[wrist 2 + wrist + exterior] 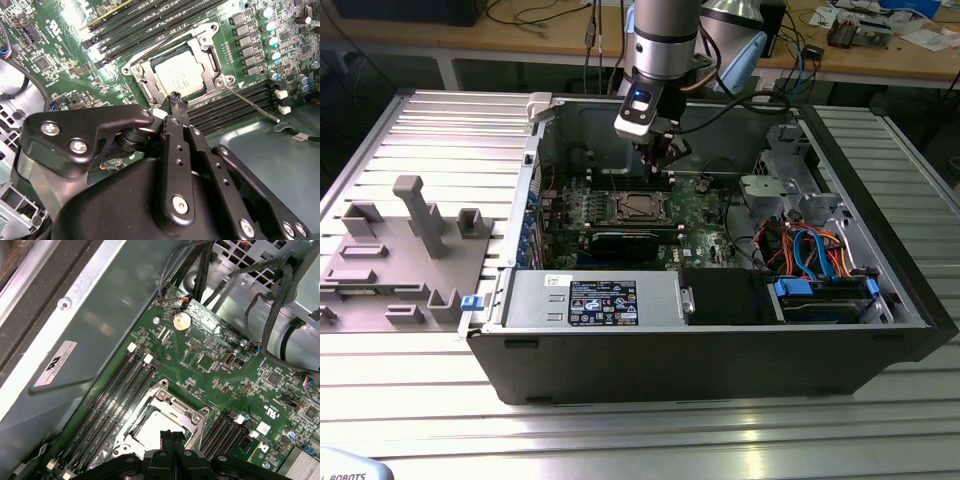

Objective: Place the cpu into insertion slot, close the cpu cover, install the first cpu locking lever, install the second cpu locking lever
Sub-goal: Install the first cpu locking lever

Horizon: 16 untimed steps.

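cpu [179, 74] under cpu cover [202, 36] | fingers [172, 102] together, nearby | label [55, 362] illegible

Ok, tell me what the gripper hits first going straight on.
Probably the cpu cover, at its frame edge beside the cpu: the gripper lines up over that edge in the second wrist view, though depth is unclear.
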Tool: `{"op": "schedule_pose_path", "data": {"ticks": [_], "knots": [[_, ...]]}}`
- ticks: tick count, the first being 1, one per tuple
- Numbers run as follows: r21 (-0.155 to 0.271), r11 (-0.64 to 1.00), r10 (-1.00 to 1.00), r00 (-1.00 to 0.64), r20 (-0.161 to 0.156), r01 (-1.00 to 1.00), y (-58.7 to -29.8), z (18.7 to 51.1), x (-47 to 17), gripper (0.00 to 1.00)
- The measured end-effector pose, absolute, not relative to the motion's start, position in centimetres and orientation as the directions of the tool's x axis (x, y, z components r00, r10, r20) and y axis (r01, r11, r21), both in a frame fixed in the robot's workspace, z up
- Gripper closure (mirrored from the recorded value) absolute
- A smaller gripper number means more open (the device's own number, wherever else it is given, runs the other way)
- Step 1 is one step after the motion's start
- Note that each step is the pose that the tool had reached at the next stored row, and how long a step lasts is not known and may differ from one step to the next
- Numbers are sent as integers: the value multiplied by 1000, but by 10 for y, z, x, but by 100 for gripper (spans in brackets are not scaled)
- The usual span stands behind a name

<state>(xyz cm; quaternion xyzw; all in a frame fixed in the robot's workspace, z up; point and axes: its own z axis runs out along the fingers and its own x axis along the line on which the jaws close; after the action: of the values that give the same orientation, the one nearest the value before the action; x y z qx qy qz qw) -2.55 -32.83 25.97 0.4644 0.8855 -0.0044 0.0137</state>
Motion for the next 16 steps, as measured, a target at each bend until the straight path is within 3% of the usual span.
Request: {"op": "schedule_pose_path", "data": {"ticks": [16], "knots": [[5, 610, 792, -609, -28, 793, -328, 260, -26, 89]]}}
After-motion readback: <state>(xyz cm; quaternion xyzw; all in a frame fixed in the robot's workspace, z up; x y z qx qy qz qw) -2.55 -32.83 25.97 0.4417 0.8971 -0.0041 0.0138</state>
